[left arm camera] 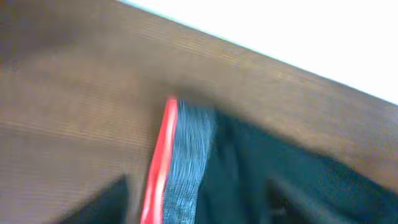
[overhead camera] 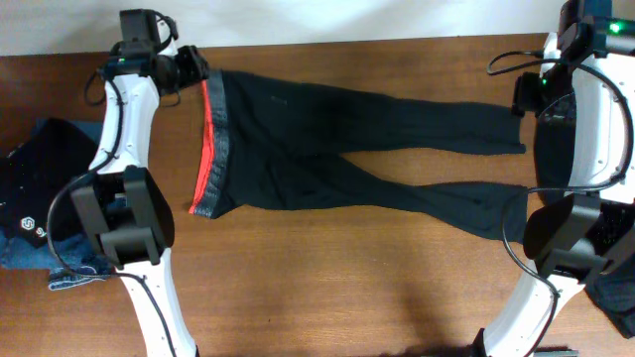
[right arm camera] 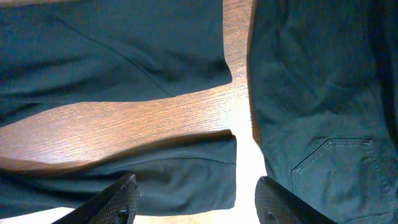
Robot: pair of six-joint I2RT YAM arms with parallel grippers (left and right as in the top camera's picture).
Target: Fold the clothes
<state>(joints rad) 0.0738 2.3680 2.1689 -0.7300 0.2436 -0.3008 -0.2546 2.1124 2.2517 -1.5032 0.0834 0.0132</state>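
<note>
Currently left gripper [overhead camera: 198, 71] at trousers [overhead camera: 327, 139] waistband; right gripper [right arm camera: 196, 182], spread, over hem.

Your left arm [overhead camera: 127, 129] runs up the left side in the overhead view, and your left gripper [overhead camera: 191, 67] at its far end is turned inward. The wrist view is blurred, but its fingers [left arm camera: 109, 202] look spread apart. Your right arm [overhead camera: 603, 129] mirrors that on the right side. Your right gripper [right arm camera: 196, 199] points downward with both dark fingers [right arm camera: 118, 199] standing wide and nothing pinched between them.
</note>
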